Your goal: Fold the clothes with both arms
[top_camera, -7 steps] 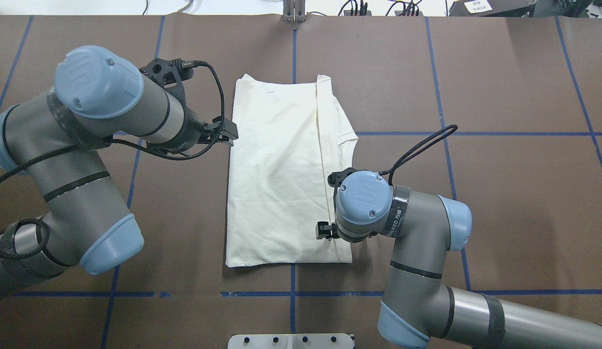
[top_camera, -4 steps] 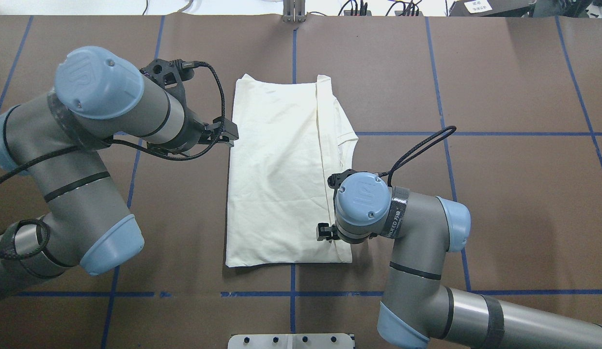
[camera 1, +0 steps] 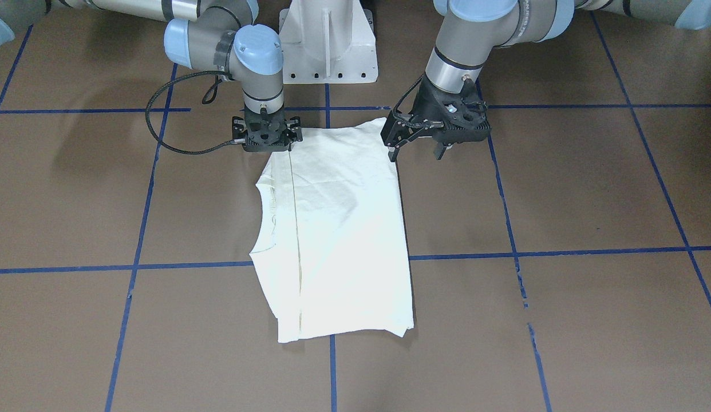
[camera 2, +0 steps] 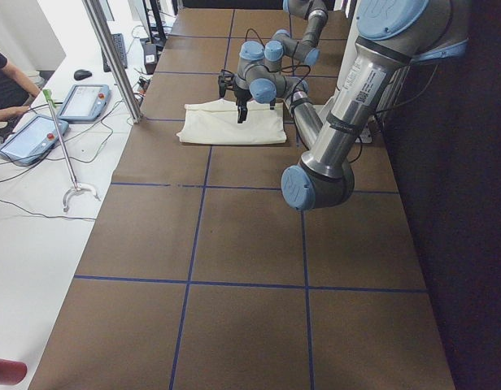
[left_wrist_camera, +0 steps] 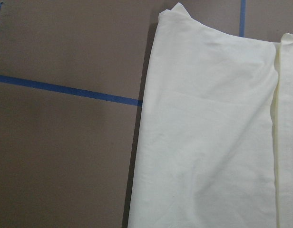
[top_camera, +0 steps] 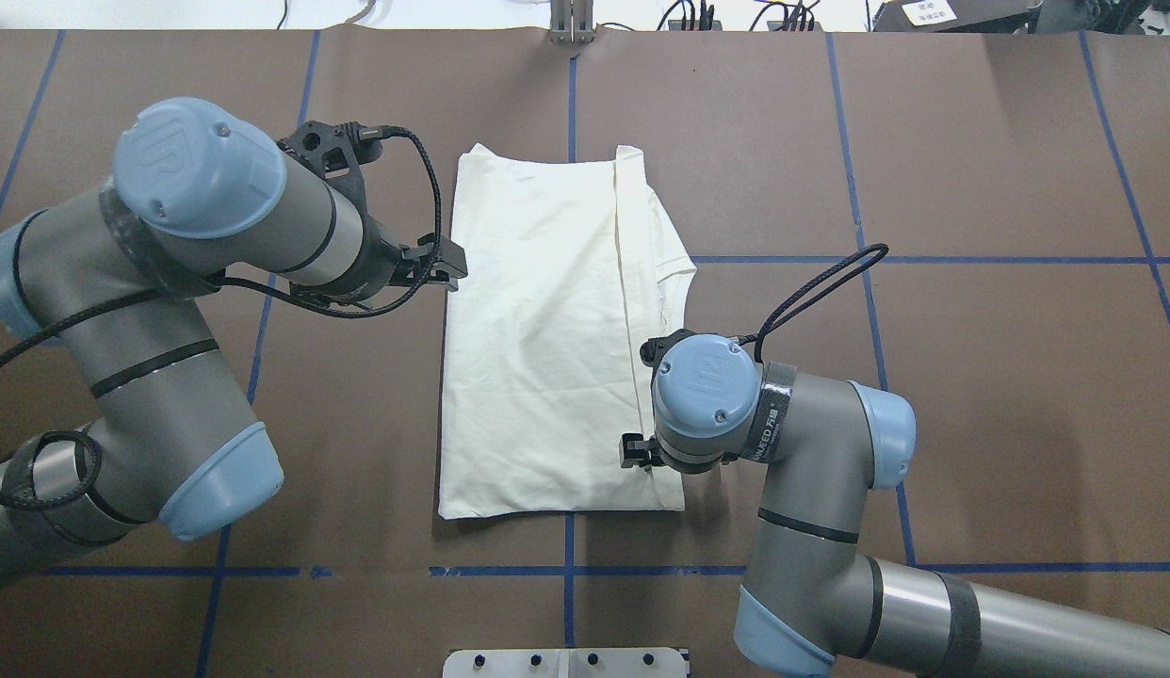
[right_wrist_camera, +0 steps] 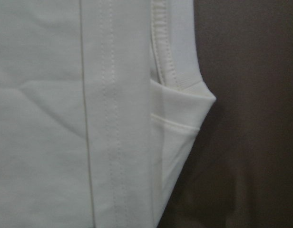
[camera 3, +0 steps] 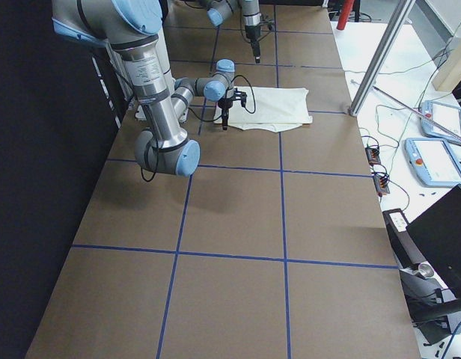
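Shirt [top_camera: 547, 330] lay flat mid table [top_camera: 971, 141], folded into a long strip, left gripper [camera 1: 416, 153] wide open and empty beside 1 long edge, right gripper [camera 1: 267, 143] over the other (couldn't tell its jaws), so I reckoned both needed matching all-layer pinches.

brown table [top_camera: 1018, 141], blue tape grid [top_camera: 924, 260], white pedestal base [camera 1: 327, 40].

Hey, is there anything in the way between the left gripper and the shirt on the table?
Nothing visible. The left gripper hangs with its jaws open right at the side edge of the shirt, above the brown table. No other object lies between them.
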`<state>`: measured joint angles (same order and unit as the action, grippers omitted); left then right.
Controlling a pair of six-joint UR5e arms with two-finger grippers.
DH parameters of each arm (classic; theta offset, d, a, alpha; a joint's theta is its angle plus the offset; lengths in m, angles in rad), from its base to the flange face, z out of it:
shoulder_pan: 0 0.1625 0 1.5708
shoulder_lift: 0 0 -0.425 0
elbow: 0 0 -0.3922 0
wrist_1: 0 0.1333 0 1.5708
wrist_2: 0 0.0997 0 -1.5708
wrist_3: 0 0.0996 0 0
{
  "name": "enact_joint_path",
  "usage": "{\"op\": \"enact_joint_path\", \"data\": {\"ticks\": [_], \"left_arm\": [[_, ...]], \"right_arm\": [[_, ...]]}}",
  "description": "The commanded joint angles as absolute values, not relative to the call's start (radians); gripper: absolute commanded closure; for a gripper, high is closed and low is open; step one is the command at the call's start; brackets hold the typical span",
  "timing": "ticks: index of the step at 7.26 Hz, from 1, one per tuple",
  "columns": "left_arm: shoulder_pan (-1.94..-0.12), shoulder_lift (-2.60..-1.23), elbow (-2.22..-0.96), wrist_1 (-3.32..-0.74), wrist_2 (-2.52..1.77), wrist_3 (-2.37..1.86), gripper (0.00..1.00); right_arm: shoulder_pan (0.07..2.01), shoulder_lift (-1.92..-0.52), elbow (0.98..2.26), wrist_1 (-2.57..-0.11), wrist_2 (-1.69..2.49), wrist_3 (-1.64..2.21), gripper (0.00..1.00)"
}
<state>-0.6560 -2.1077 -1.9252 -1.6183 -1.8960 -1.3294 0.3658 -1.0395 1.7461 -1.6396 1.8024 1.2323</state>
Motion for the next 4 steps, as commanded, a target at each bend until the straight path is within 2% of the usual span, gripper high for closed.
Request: {"op": "enact_joint_path", "data": {"ticks": [1,4], "left_arm": [[-0.653,-2.108,-1.925,-1.618,-1.896,-1.331,0.00],[-0.632,-2.109,-1.925,-1.620,-1.896,-1.338,0.00]], "right_arm": [[0.368,-1.042,1.747,-1.652,1.802,1.229,0.00],[0.394,-1.046,1.752,-1.709,1.801,1.198,0.00]]}}
